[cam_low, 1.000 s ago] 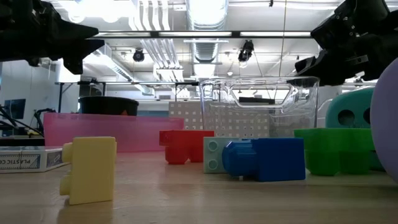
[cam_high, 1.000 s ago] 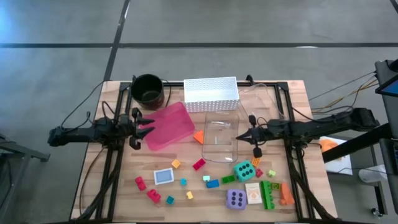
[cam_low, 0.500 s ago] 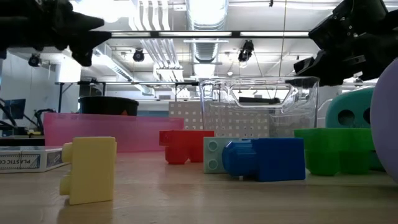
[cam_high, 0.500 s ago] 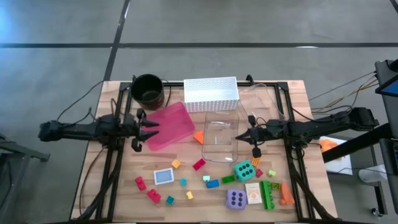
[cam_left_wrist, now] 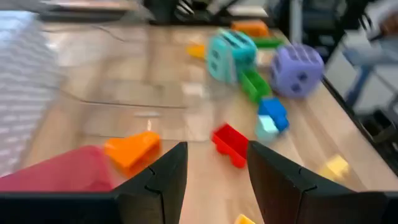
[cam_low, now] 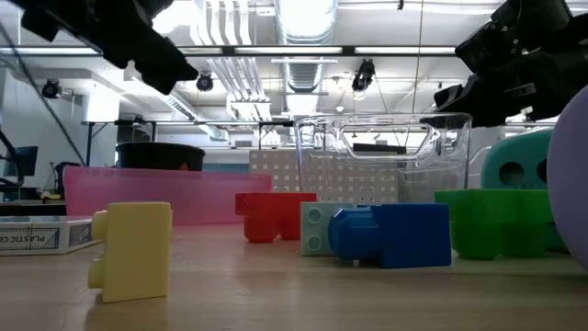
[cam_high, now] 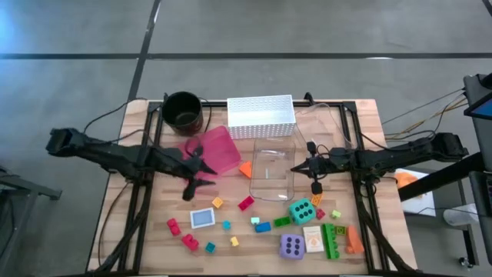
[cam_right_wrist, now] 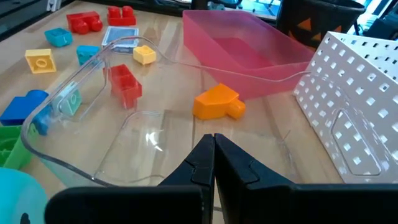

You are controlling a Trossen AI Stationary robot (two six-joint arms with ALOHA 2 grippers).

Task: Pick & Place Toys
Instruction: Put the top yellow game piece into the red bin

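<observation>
The toys lie loose on the near half of the table: an orange brick, a red brick, a card, a blue brick, a teal die, a purple die and a green brick. My left gripper hangs open over the pink tray's near corner, holding nothing; its wrist view looks between the fingers at the red brick. My right gripper hovers shut above the clear container's right rim, also seen in its wrist view.
A pink tray, a clear container, a white perforated basket and a black pot fill the table's far and middle part. Black frame rails run along both sides. Bare wood shows between the scattered bricks.
My left gripper has swung toward the table's right edge and a little toward the near edge, from beside the pink tray to over its near corner. It has sunk and tipped its fingers downward. Its fingers stay apart as before.
</observation>
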